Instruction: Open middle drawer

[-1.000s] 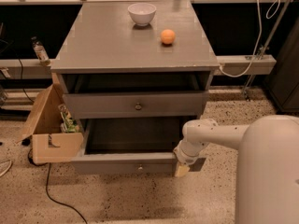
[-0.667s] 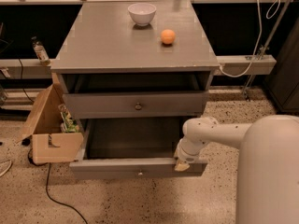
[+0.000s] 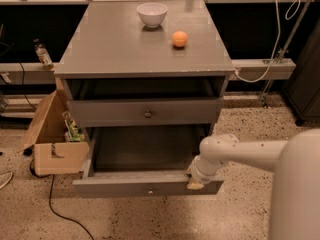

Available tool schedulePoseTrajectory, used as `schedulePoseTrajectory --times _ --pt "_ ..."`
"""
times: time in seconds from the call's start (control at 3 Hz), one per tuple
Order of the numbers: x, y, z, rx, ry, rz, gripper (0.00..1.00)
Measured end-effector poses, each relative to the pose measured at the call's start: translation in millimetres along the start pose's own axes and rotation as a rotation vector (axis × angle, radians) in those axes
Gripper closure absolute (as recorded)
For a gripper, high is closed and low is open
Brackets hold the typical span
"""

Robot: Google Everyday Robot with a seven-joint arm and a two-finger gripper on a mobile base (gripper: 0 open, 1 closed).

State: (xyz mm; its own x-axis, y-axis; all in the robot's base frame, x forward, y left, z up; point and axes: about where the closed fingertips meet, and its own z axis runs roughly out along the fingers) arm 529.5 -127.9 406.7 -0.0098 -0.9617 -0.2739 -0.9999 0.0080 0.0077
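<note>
The grey cabinet [image 3: 145, 49] shows a dark recess under its top. Below it, the top drawer [image 3: 110, 113] has a wide flat front with a small round knob [image 3: 147, 114] and is partly pulled out. The middle drawer [image 3: 125, 185] is pulled out toward me, with its dark inside exposed. My gripper [image 3: 195, 182] is on a white arm [image 3: 235, 151] that comes in from the right. It rests at the right end of the middle drawer's front, well below and to the right of the top drawer's knob.
A white bowl [image 3: 152, 13] and an orange [image 3: 180, 38] sit on the cabinet top. An open cardboard box [image 3: 55, 149] stands against the cabinet's left side. A black cable [image 3: 60, 209] trails on the speckled floor. A cabled rail [image 3: 265, 66] runs behind on the right.
The middle drawer has slid a little further out toward me. My gripper has stayed at the drawer front's right end and moved with it. The top drawer has not moved.
</note>
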Motion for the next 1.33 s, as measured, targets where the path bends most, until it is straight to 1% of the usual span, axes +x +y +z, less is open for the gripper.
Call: schedulePoseTrajectory --times 0.67,1.0,1.33 --pt "0.9 1.7 1.5 0.004 -0.003 0.001 0.44" --pt "2.7 1.2 -4.6 0.015 -0.014 0.000 0.21" --pt "9.7 12.3 -43.2 0.090 -0.048 0.004 0.00"
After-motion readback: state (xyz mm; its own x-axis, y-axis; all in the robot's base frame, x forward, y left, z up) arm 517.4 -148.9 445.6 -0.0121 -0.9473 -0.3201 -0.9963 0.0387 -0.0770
